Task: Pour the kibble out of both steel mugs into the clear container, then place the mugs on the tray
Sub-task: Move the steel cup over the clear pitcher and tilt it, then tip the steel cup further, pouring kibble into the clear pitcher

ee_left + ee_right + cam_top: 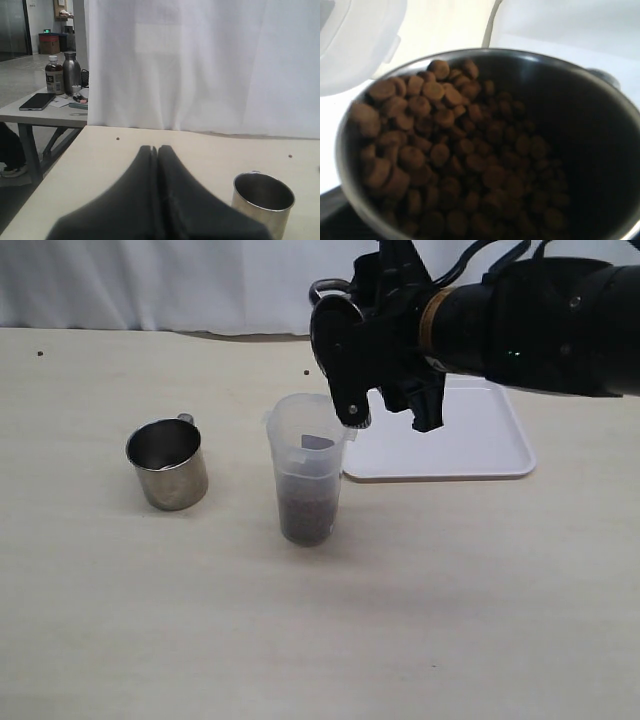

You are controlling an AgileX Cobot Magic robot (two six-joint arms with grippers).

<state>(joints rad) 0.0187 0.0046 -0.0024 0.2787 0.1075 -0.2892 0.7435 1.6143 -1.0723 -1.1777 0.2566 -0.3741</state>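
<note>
My right gripper is shut on a steel mug and holds it tilted above the clear container. Only part of the mug shows past the fingers in the exterior view. In the right wrist view the mug is full of kibble, heaped toward the container's rim. The container has a layer of kibble at its bottom. The second steel mug stands upright to the left with a dark inside. My left gripper is shut on nothing, away from that mug. Behind the container lies the white tray.
Stray pellets lie on the beige table at the far left and behind the container. A white curtain closes the back. Beyond the table's edge, a side table carries bottles and a phone.
</note>
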